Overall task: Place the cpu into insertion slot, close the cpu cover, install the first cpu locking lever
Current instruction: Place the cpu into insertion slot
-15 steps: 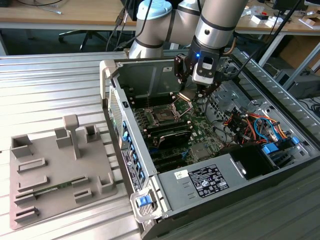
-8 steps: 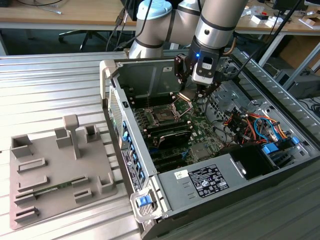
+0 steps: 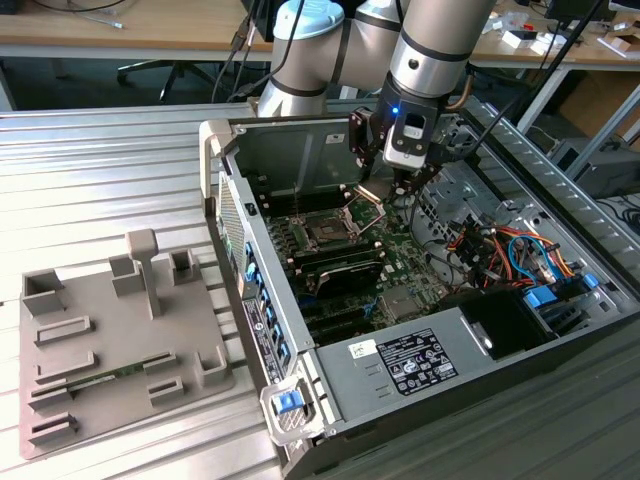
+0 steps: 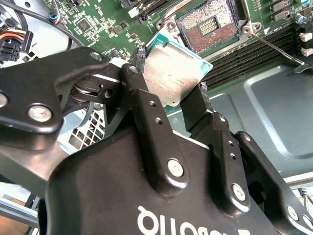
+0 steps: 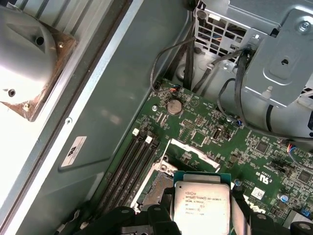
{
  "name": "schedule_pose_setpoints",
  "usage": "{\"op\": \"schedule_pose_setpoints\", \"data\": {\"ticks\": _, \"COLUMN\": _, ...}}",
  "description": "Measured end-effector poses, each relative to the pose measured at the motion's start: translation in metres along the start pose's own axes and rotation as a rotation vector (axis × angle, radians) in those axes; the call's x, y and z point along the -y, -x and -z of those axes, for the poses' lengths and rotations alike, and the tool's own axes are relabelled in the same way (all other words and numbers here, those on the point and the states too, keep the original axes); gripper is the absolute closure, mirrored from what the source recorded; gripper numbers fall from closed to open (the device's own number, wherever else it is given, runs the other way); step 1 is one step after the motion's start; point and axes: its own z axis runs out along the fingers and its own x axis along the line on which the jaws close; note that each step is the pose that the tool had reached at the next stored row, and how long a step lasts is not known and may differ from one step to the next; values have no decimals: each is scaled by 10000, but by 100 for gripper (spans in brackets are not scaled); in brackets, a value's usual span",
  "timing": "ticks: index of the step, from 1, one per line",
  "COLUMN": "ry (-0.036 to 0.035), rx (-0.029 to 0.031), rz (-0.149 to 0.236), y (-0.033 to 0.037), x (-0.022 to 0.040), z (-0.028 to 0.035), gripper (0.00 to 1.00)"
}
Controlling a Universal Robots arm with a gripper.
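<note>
Near insertion slot (image 4: 210, 27), we are holding cpu (image 4: 172, 73) clamped in gripper (image 4: 165, 93); we are fearing that tilt or offset could bend pins (image 4: 195, 36).

The cpu (image 4: 172, 68) sits in the pincer (image 4: 164, 88), near the insertion slot (image 4: 211, 27).

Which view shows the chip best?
The second wrist view: the chip sits clamped in the end effector, near the open socket. The first wrist view shows its top face; the exterior view, a small tan sliver.
</note>
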Motion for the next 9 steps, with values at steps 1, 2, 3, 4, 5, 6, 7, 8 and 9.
{"op": "schedule_pose_setpoints", "data": {"ticks": 1, "ry": 1, "rx": 1, "rz": -16, "y": 0, "x": 0, "z": 0, "gripper": 45}}
{"op": "schedule_pose_setpoints", "data": {"ticks": 2, "ry": 0, "rx": 2, "rz": -26, "y": 0, "x": 0, "z": 0, "gripper": 45}}
{"op": "schedule_pose_setpoints", "data": {"ticks": 3, "ry": 1, "rx": 2, "rz": -35, "y": 0, "x": 0, "z": -1, "gripper": 45}}
{"op": "schedule_pose_setpoints", "data": {"ticks": 4, "ry": 1, "rx": 4, "rz": -48, "y": 0, "x": 0, "z": -1, "gripper": 45}}
{"op": "schedule_pose_setpoints", "data": {"ticks": 5, "ry": 1, "rx": 5, "rz": -62, "y": 0, "x": 0, "z": -1, "gripper": 45}}
{"op": "schedule_pose_setpoints", "data": {"ticks": 6, "ry": 1, "rx": 7, "rz": -83, "y": 0, "x": 0, "z": -1, "gripper": 45}}
{"op": "schedule_pose_setpoints", "data": {"ticks": 7, "ry": 1, "rx": 8, "rz": -98, "y": 0, "x": 0, "z": -2, "gripper": 45}}
{"op": "schedule_pose_setpoints", "data": {"ticks": 8, "ry": 1, "rx": 9, "rz": -114, "y": 0, "x": 0, "z": -2, "gripper": 45}}
{"op": "schedule_pose_setpoints", "data": {"ticks": 9, "ry": 2, "rx": 10, "rz": -129, "y": 0, "x": 0, "z": -2, "gripper": 45}}
